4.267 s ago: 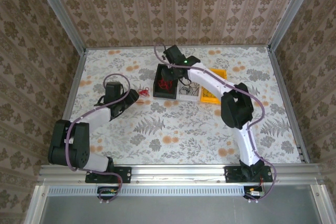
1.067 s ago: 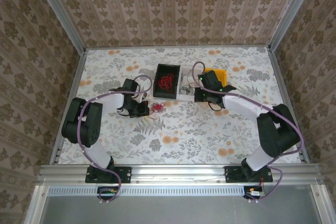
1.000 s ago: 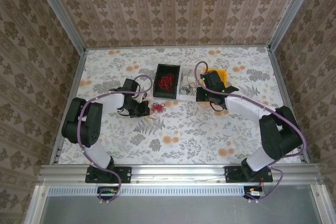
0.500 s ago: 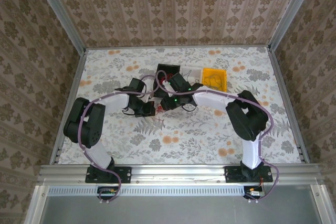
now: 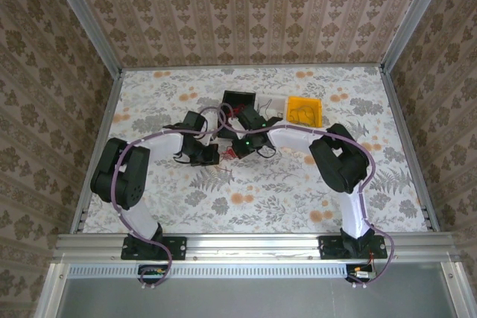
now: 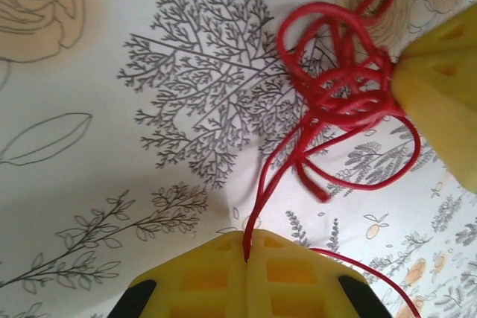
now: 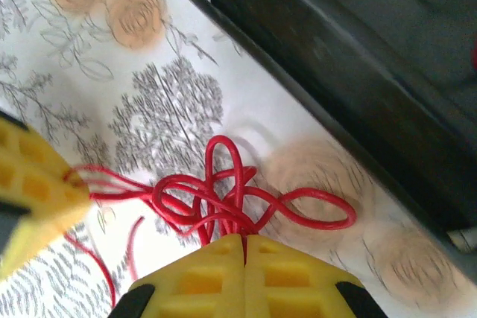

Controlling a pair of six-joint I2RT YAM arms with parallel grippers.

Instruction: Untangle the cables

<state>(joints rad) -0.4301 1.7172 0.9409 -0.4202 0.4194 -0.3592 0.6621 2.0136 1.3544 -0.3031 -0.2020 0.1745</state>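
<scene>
On the floral-patterned desk (image 5: 261, 199), the left end effector (image 6: 246, 242) was clenched on one strand of the tangle of thin red cables (image 6: 339, 87). In its wrist view that strand ran toward 1 o'clock into the knot. The right end effector (image 7: 244, 242) was clenched on the knot's near loops. From above, the tangle lay mid-desk, mostly hidden between the wrists, left at 9 o'clock, right at 3. At 12 o'clock the right arm partly covered the black plastic bin (image 5: 235, 100). Contents of the white plastic bin (image 5: 279, 98) and yellow plastic bin (image 5: 319, 113) were too small to read.
</scene>
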